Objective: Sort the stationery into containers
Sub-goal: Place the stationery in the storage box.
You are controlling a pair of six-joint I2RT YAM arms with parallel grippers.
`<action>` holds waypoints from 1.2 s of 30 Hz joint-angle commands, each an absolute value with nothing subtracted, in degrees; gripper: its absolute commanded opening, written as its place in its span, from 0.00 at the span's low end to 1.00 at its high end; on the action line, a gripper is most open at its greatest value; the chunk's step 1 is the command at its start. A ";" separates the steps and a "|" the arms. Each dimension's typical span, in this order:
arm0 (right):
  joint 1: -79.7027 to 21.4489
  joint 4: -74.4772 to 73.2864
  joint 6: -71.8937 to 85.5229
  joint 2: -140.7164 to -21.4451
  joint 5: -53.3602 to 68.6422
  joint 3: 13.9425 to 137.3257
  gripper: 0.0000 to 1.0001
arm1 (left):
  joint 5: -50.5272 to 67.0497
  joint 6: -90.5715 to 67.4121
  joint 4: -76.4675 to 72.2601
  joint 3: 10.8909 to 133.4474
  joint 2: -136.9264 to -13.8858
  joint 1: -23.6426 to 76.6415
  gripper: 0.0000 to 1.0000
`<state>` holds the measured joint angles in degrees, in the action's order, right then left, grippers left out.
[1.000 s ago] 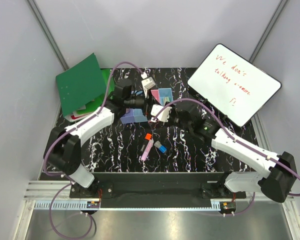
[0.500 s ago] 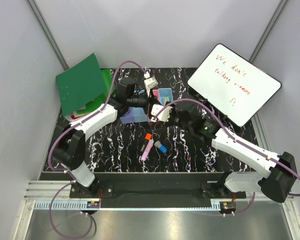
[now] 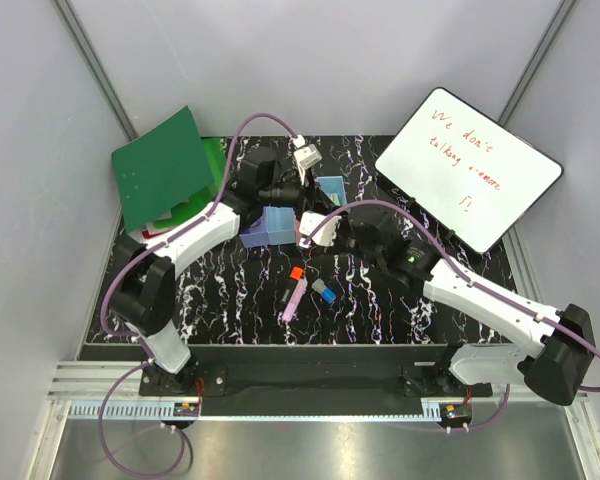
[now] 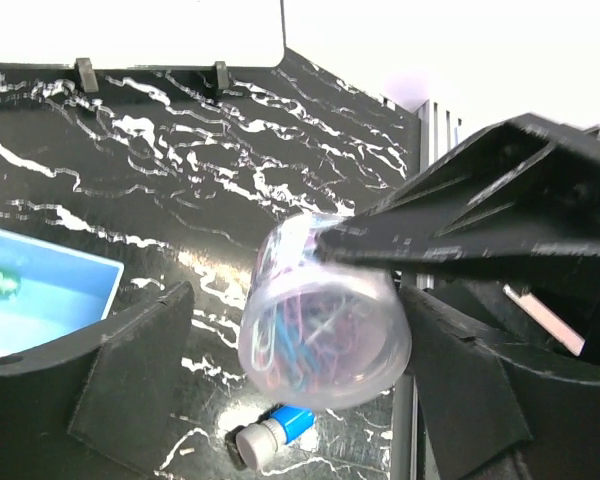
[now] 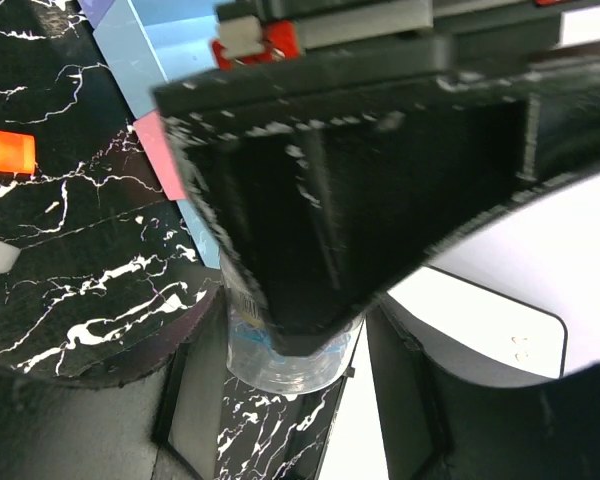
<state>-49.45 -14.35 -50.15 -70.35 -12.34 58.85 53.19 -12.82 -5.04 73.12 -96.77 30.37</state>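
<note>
The clear round plastic tub of coloured paper clips (image 4: 325, 335) is held above the black marbled desk (image 4: 180, 150), at about 3 o'clock of the purple-blue plastic bin (image 3: 268, 226), and is pinched by the right fingers (image 4: 460, 225). The left fingers (image 4: 130, 370), spread wide, have been swung from over the bin row towards 1 o'clock. They are now set either side of the tub, apparently without touching it. A handover seems to be prepared; the tub is not yet binned.

From behind the arm bases, the top camera looks steeply down over the whole table (image 3: 230, 300). The left wrist camera faces the far-right whiteboard (image 4: 130, 30), the right wrist camera the containers (image 5: 130, 50). Both closely share the clear clip tub (image 4: 325, 310) (image 5: 290, 355).
</note>
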 commanded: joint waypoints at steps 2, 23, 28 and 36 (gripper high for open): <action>-50.18 -10.55 -50.27 -68.12 -11.95 61.00 0.18 | 54.67 -13.97 -8.61 75.85 -97.73 30.59 0.79; -50.10 -9.58 -50.89 -67.68 -13.10 59.33 0.18 | 55.11 -9.32 -3.16 73.92 -95.36 28.21 0.83; -50.10 -9.41 -50.98 -67.59 -13.18 59.06 0.19 | 55.28 -8.00 -1.76 74.00 -95.10 27.42 0.83; -50.10 -9.23 -50.98 -67.59 -13.27 58.80 0.19 | 55.72 -7.47 -1.14 72.95 -94.92 26.63 0.83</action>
